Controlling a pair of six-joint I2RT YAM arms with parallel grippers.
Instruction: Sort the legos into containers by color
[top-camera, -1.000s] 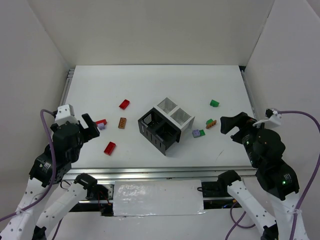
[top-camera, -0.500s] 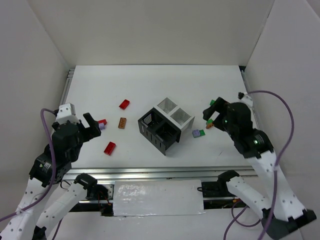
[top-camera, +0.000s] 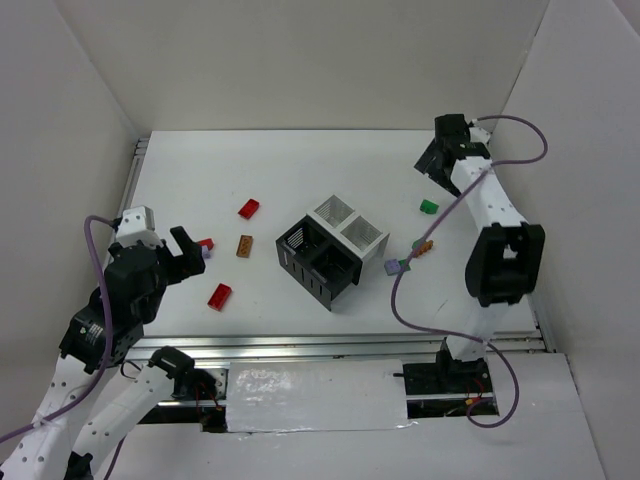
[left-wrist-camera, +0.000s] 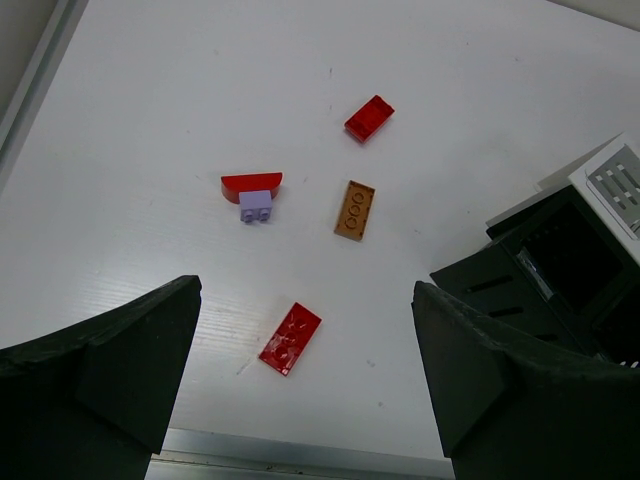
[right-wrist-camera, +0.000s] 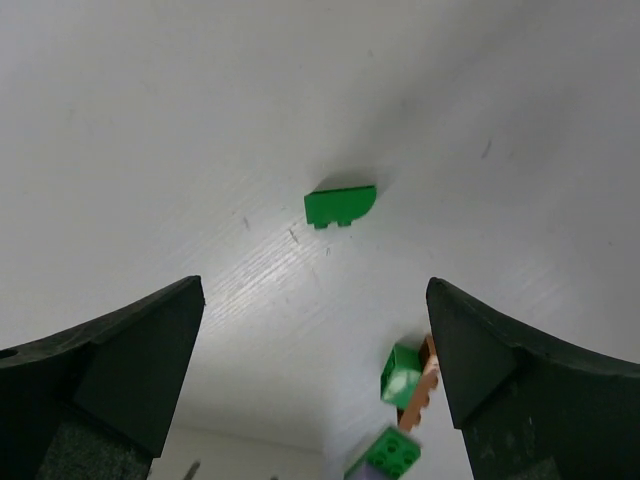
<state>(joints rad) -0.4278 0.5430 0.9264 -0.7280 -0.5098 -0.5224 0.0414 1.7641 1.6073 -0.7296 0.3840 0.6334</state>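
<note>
Mid-table: containers (top-camera: 330, 250) in a 2x2 cluster, 2 white toward far R, 2 black toward near L.

Loose on table (top-camera: 300, 160) to their L:
- back red lego (top-camera: 249, 208), farthest from arms
- orange-brown lego (top-camera: 244, 245), closest to the bins
- curved red lego (top-camera: 205, 242), touching purple lego (top-camera: 204, 254)
- front red lego (top-camera: 219, 295), nearest the front edge

To their R:
- lone green lego (top-camera: 428, 207), well apart from the bins
- green + orange pair (top-camera: 421, 246), closer in
- purple + green pair (top-camera: 396, 267), near the white side

L gripper (left-wrist-camera: 305, 288) above the L group. Claw spread wide, nothing between fingers, touching nothing. Front red lego seen through the gap in wrist view.

R gripper (right-wrist-camera: 315, 285) out at far R of table, above & just past lone green lego. Claw likewise wide apart, gripping nothing, clear of every brick.
</note>
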